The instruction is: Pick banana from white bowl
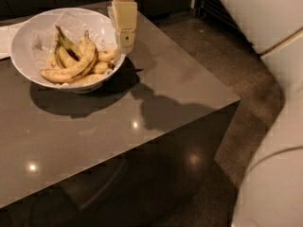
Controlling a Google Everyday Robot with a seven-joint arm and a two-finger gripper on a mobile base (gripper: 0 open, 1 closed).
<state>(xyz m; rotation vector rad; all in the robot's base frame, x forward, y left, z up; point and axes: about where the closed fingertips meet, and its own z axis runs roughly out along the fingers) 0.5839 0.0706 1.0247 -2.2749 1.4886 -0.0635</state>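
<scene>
While the arm hangs vertical, cut off above, the gripper hovers at the white bowl's right rim, the banana left of it; its opening cannot be told.

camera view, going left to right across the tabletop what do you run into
white sheet → white bowl, left wall → banana lying in it → gripper hanging by the bowl's right rim → bare table out to its right corner

Dark glossy table with white bowl and white sheet, hand over bowl's rim.
</scene>
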